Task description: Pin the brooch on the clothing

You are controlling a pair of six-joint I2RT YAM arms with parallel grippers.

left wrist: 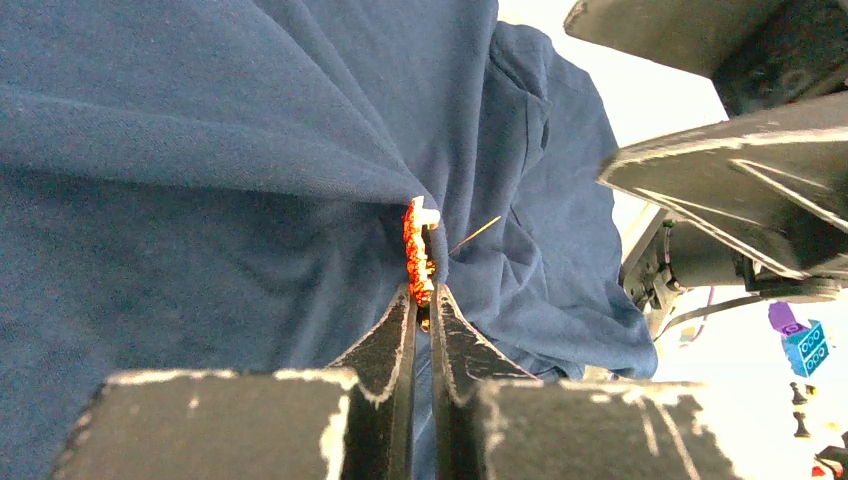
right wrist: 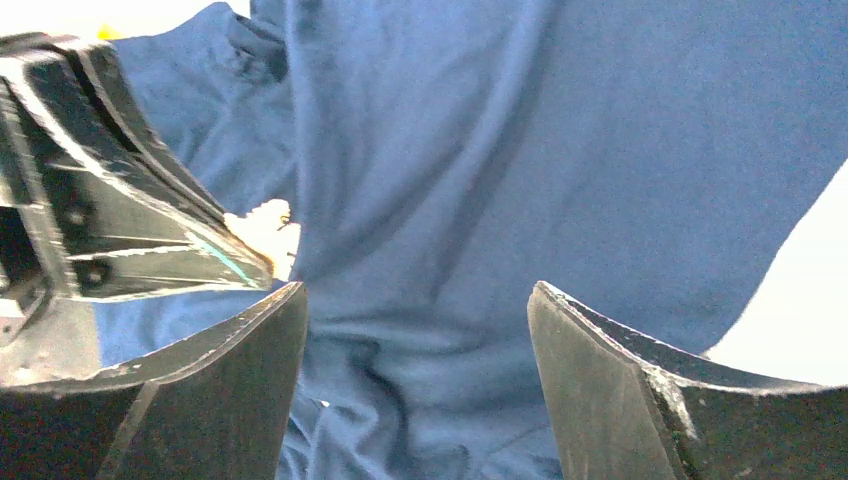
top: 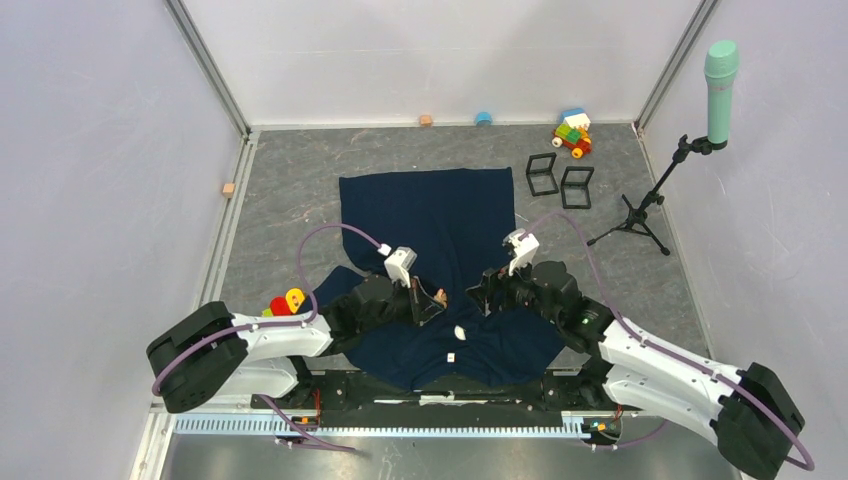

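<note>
Grey table [top: 290, 180] | left end effector [left wrist: 422, 305] low, clamped on brooch [left wrist: 417, 250] | right end effector [right wrist: 418, 295] low, agape over clothing [right wrist: 560, 150]

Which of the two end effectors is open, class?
The right end effector: its jaws stand wide apart over the navy shirt, gripping nothing. The left end effector is shut on the orange-red brooch.

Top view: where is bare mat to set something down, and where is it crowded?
Free: mat between the shirt and left wall; the strip behind the shirt. Crowded: back right, around the black frames and microphone stand; shirt's middle, where left gripper and right gripper meet.
</note>
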